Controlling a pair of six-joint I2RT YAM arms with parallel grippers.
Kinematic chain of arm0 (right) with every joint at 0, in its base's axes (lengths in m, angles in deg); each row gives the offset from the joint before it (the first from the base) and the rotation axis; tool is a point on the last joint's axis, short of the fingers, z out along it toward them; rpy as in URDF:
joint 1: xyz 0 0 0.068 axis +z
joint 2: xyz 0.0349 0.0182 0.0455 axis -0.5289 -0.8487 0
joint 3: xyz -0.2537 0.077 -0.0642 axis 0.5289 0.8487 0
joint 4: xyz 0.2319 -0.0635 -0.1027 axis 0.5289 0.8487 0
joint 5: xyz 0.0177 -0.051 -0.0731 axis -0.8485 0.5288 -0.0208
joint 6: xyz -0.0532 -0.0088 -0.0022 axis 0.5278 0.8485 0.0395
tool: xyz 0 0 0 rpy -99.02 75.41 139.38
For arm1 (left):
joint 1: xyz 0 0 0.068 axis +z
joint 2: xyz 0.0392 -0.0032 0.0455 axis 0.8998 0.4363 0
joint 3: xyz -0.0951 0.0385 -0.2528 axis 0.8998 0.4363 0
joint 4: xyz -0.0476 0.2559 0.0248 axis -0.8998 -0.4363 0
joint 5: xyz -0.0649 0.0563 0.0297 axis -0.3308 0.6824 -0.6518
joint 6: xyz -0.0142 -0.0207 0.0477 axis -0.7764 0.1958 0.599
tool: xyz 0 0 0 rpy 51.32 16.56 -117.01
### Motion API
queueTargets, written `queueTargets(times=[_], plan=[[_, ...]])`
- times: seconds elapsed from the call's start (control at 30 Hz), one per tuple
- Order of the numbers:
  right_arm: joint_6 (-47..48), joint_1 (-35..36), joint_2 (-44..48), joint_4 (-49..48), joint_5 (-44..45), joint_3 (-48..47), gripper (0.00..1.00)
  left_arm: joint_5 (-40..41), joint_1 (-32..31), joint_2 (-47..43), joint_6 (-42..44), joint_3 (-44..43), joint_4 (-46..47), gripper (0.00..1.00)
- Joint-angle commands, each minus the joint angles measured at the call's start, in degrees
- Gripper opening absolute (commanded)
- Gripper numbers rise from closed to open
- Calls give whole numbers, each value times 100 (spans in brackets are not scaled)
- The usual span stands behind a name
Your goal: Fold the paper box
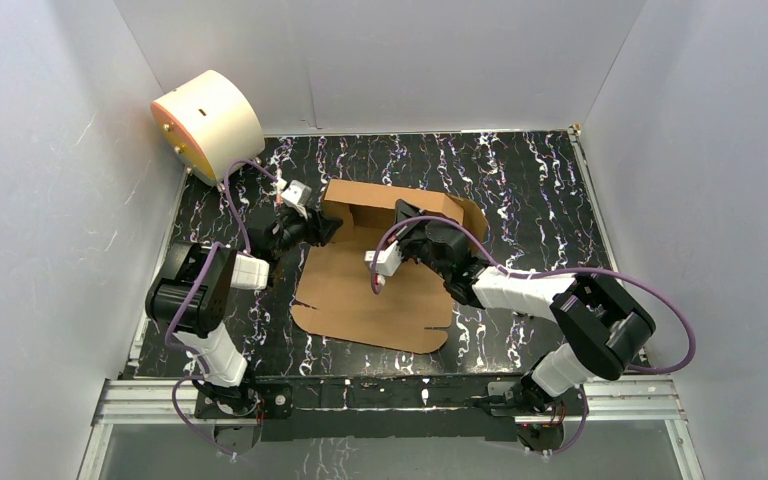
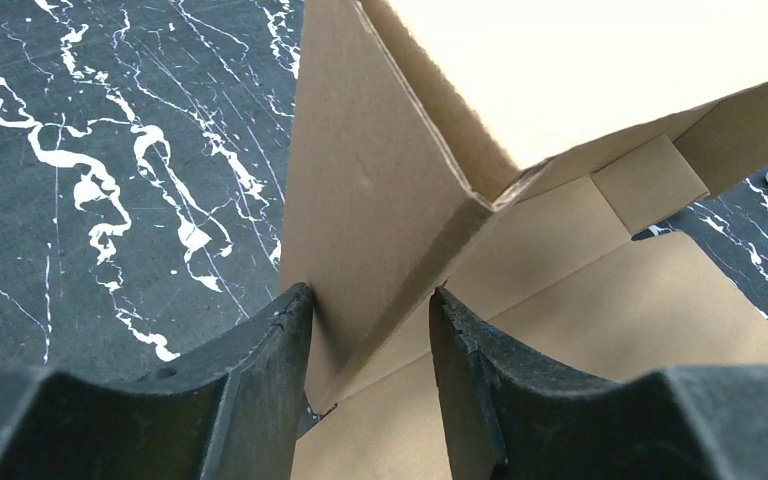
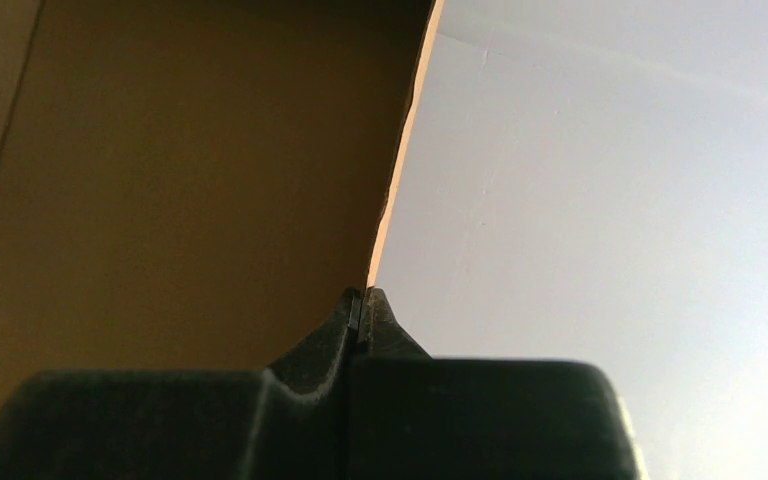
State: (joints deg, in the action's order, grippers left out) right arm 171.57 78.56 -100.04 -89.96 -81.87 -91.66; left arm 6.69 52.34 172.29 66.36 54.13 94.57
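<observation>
The paper box (image 1: pixel 370 295) is brown cardboard lying flat toward me, with its far wall and side flaps raised. My left gripper (image 1: pixel 328 228) is at the box's rear left corner. In the left wrist view its jaws (image 2: pixel 372 295) are part open around a V-shaped fold of the upright side wall (image 2: pixel 380 200), with a fingertip against each face. My right gripper (image 1: pixel 403 210) reaches inside the box at the rear wall. It (image 3: pixel 365 293) is shut, with thin cardboard between the fingers. A cardboard edge (image 3: pixel 400 150) rises straight from its tips.
A cream drum with an orange face (image 1: pixel 210 122) stands at the far left corner of the black marbled table (image 1: pixel 540 190). White walls (image 1: pixel 720 150) enclose the table on three sides. Purple cables (image 1: pixel 650 290) loop beside both arms.
</observation>
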Motion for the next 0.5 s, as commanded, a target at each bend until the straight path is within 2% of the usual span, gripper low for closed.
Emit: queueTargets(times=[0.0, 0.2, 0.47], plan=[[-137, 83, 46, 452, -258, -161, 0, 277, -6, -27, 117, -60, 515, 43], [-362, 82, 16, 663, -330, -241, 0, 1030, -185, -12, -86, -30, 677, 36], [-697, 83, -70, 1167, -389, -508, 0, 2164, -447, 72, -436, 85, 1471, 34]])
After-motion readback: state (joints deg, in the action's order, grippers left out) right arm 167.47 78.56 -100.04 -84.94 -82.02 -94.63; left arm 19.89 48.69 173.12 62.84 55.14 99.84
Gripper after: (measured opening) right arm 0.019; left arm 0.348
